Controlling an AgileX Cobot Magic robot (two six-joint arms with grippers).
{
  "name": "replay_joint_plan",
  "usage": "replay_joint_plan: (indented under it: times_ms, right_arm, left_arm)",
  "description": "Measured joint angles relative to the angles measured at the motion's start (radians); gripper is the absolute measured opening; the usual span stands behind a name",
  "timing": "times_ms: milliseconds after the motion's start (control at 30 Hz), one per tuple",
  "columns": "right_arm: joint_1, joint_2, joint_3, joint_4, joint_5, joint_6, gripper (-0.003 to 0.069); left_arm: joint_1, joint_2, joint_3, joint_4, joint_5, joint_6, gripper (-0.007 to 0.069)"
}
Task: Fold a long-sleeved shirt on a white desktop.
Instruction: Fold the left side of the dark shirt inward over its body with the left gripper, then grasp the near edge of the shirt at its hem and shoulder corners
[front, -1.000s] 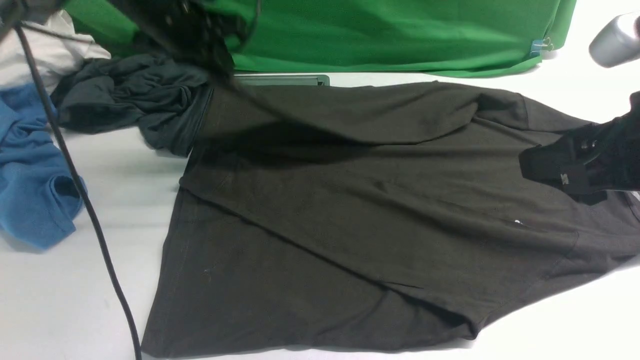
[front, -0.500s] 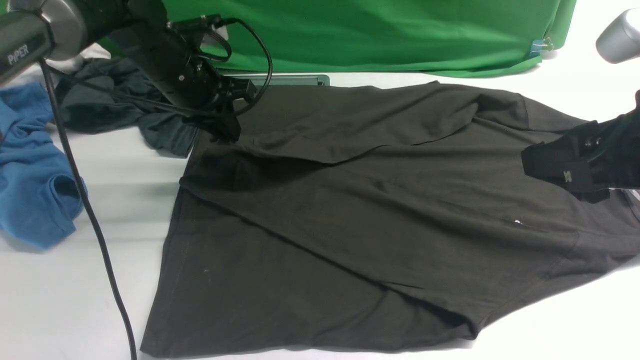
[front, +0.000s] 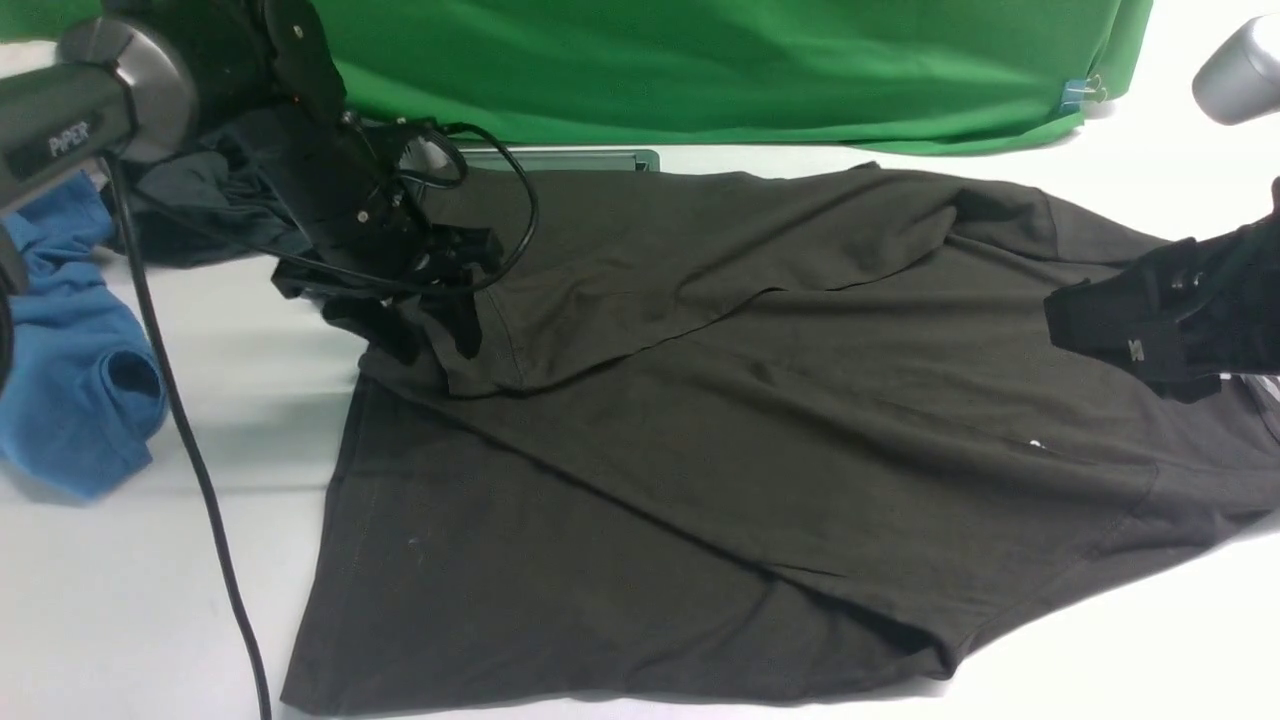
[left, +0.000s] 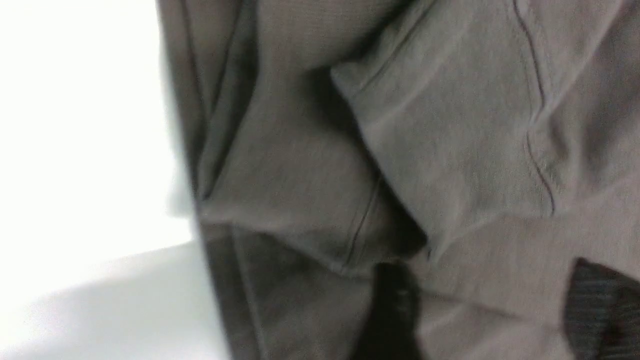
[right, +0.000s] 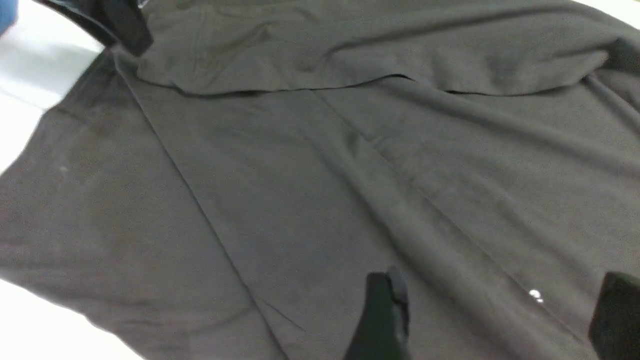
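Observation:
The long-sleeved shirt (front: 760, 420) lies spread on the white desktop (front: 120, 600), dark brown-black, with a small white mark (front: 1040, 445) near the chest. Its far sleeve (front: 700, 250) is folded across the body, the cuff (front: 495, 340) lying near the shirt's left edge. My left gripper (front: 432, 335) stands right over that cuff with its jaws apart, and in the left wrist view the cloth (left: 450, 150) lies loose between the fingers (left: 392, 310). My right gripper (front: 1110, 335) hovers open above the shirt (right: 300, 200) at the right, holding nothing.
A bright blue garment (front: 70, 390) and a dark grey-teal garment (front: 190, 210) lie at the left. A black cable (front: 200, 480) runs down over the table's left side. A green backdrop (front: 750, 70) and a silver hatch (front: 570, 160) are at the back.
The left gripper carried the sleeve end down and nearer, laying it across the shirt body, then parted its jaws and let the cloth go. The right arm stayed put.

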Motion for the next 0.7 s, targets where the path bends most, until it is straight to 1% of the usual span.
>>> replay_joint_plan:
  times_ms: [33, 100, 133, 167, 200, 233, 300, 333, 400, 433, 500, 567, 700]
  right_arm:
    - [0.0, 0.0, 0.0, -0.006, -0.001, 0.0, 0.0538]
    - [0.0, 0.0, 0.0, -0.031, -0.001, 0.0, 0.0538]
    - [0.0, 0.0, 0.0, -0.031, -0.001, 0.0, 0.0538]
    - [0.0, 0.0, 0.0, -0.04, -0.001, 0.0, 0.0538]
    - [0.0, 0.0, 0.0, -0.041, -0.001, 0.0, 0.0538]
    - [0.0, 0.0, 0.0, -0.042, -0.002, 0.0, 0.0538]
    - [0.0, 0.0, 0.0, -0.043, -0.007, 0.0, 0.0538]
    - [0.0, 0.0, 0.0, -0.043, -0.012, 0.0, 0.0538]
    - [0.0, 0.0, 0.0, -0.043, -0.015, 0.0, 0.0538]
    - [0.0, 0.0, 0.0, -0.043, -0.016, 0.0, 0.0538]
    - [0.0, 0.0, 0.0, -0.043, -0.017, 0.0, 0.0538]
    - [0.0, 0.0, 0.0, -0.043, -0.025, 0.0, 0.0538]
    - [0.0, 0.0, 0.0, -0.043, -0.03, 0.0, 0.0538]
  left_arm:
    - [0.0, -0.003, 0.003, 0.003, 0.0, -0.003, 0.0493]
    - [0.0, -0.076, 0.055, 0.043, -0.001, -0.035, 0.058]
    - [0.0, -0.084, 0.055, 0.045, -0.001, -0.035, 0.0584]
    - [0.0, -0.151, 0.119, 0.062, -0.001, -0.06, 0.0612]
    - [0.0, -0.16, 0.139, 0.065, -0.001, -0.06, 0.0614]
    - [0.0, -0.234, 0.228, 0.086, 0.0, -0.089, 0.0624]
    - [0.001, -0.317, 0.35, 0.102, 0.001, -0.115, 0.0625]
    - [0.001, -0.388, 0.458, 0.103, -0.016, -0.127, 0.0624]
    - [0.001, -0.445, 0.571, 0.089, -0.055, -0.137, 0.0619]
    - [0.001, -0.48, 0.666, 0.067, -0.098, -0.14, 0.0617]
    - [0.001, -0.516, 0.756, 0.039, -0.146, -0.141, 0.0614]
    - [0.001, -0.557, 0.909, -0.026, -0.255, -0.141, 0.0608]
    - [0.001, -0.541, 1.04, -0.098, -0.368, -0.14, 0.0601]
